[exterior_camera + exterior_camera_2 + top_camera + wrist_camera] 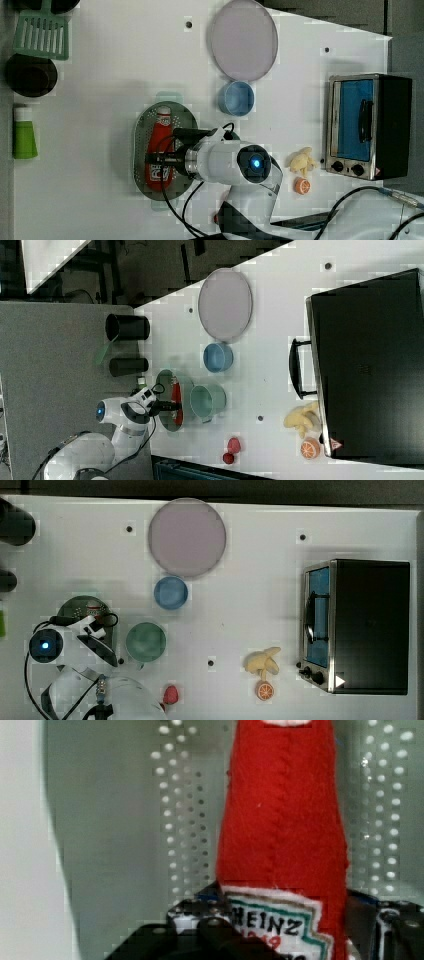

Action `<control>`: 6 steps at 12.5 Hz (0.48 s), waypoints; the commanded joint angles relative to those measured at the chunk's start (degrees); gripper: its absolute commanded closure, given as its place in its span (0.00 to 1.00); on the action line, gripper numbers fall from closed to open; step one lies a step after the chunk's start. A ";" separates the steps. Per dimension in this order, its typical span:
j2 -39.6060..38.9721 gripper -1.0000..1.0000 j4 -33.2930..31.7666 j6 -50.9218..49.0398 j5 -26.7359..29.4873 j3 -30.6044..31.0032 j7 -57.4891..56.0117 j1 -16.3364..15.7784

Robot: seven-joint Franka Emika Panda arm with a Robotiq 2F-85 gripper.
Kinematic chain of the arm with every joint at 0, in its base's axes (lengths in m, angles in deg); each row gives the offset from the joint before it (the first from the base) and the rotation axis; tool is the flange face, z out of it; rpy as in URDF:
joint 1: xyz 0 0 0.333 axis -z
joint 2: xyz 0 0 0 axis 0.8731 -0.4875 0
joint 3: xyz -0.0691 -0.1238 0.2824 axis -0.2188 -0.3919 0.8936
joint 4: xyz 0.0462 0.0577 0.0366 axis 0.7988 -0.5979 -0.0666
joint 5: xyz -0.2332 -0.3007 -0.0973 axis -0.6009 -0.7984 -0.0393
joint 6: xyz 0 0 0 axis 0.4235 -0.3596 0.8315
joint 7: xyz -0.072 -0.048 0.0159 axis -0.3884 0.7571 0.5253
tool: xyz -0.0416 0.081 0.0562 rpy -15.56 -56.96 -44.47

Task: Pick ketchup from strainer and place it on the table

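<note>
Bystander items spread across a white work surface.

In the top view, a large pale lilac plate [186, 537] sits at twelve o'clock, with a small blue bowl [170, 592] just below it and a round green bowl [145, 641] lower still. A black and silver toaster oven [356, 626] with a blue-tinted door stands at three o'clock. At five o'clock a peeled banana [262, 661] lies touching an orange half [265, 690]. A red strawberry [171, 694] rests at six o'clock. In the left view, a green slotted spatula [42, 33], a dark cup [31, 75] and a green tube [23, 133] line the nine o'clock edge.
</note>
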 commanded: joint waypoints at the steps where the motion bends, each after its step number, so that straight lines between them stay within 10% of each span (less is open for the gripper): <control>1: 3.12 0.40 0.99 -0.75 0.25 1.08 2.73 -1.80; 6: 14.58 0.40 0.66 -3.52 11.16 9.67 2.72 4.58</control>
